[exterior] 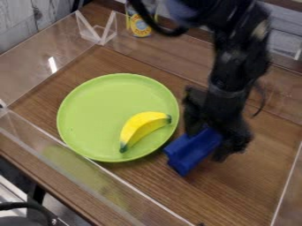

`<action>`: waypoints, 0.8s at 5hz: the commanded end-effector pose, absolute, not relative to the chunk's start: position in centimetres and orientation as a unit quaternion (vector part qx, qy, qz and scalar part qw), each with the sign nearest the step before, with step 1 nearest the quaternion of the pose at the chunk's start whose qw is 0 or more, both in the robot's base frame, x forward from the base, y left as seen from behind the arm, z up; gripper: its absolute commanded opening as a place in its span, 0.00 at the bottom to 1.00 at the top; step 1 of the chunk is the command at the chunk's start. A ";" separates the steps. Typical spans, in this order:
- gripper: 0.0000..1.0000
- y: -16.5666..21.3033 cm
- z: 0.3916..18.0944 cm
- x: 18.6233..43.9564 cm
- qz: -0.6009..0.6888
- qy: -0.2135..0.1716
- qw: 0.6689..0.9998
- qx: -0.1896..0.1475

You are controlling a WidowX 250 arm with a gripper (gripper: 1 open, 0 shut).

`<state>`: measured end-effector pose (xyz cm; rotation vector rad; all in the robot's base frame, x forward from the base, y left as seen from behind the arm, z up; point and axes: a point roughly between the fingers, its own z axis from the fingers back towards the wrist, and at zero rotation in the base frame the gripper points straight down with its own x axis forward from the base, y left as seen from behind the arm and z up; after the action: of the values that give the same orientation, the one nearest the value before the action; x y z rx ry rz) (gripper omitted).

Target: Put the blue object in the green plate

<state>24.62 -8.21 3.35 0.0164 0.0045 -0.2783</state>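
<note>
The blue object (192,152) lies just right of the green plate (94,110), outside its rim, its near end low by the table and its far end up between my fingers. My gripper (216,132) points down over that far end and is blurred by motion; its fingers (242,141) sit on either side of the block and look closed on it. A yellow banana (143,129) lies in the plate's right half.
Clear plastic walls (71,172) fence the wooden table at the front and left. A yellow can (141,24) and a clear stand (94,28) sit at the back. Cables hang beside the arm (236,53).
</note>
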 end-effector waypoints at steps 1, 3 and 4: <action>1.00 -8.7 2.7 24.9 -0.151 -0.019 0.988 0.006; 1.00 -8.4 2.3 25.0 -0.154 -0.026 0.988 0.007; 1.00 -8.2 2.2 25.1 -0.155 -0.029 0.988 0.007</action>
<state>24.69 -8.54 1.98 0.0125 -0.0418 -0.3169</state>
